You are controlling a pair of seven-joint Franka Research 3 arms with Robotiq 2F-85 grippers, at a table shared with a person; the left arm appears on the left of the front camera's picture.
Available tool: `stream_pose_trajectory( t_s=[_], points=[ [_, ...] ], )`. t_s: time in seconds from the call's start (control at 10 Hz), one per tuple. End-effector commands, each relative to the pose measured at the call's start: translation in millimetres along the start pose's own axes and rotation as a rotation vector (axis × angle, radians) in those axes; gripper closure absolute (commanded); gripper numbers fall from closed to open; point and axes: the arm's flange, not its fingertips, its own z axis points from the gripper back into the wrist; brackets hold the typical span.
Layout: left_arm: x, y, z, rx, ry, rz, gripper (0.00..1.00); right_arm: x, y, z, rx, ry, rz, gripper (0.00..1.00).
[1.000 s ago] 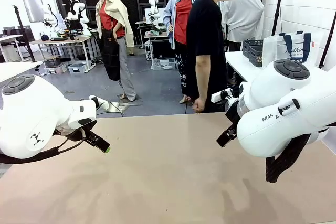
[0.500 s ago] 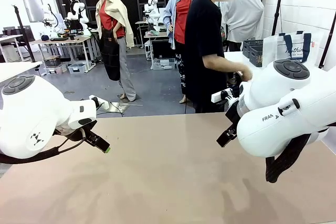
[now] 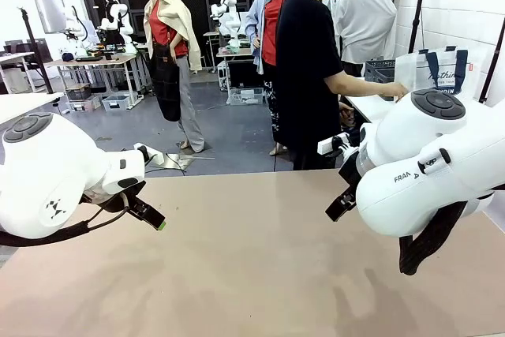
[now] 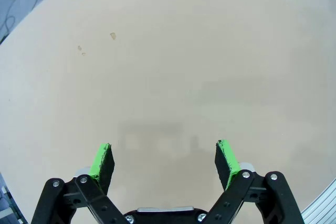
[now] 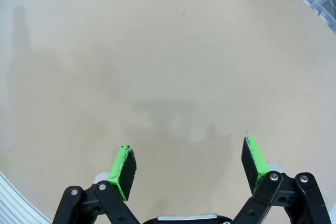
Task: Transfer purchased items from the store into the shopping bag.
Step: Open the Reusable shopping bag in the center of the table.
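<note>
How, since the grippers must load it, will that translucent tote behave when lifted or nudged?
The shopping bag has an upright, boxy shape, so its walls are probably fairly stiff. Thin translucent plastic suggests it is light and may slide or tip when pushed. Its navy strap handles look floppy.

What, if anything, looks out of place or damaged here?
Nothing is spilled or damaged. One oddity: the shopping bag and the dark basket stand on a side table beyond the right arm, off the robot's table; a person's hand reaches the bag.
</note>
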Motion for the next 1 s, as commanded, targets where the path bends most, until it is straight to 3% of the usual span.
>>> stream_pose_trajectory(
  t_s=[0.0, 0.9],
  points=[
    [-0.2, 0.6, 0.0, 0.000, 0.000, 0.001, 0.00, 0.0, -0.1, 0.0, 0.000, 0.000, 0.000, 0.00],
    [-0.2, 0.6, 0.0, 0.000, 0.000, 0.001, 0.00, 0.0, -0.1, 0.0, 0.000, 0.000, 0.000, 0.00]
  ],
)
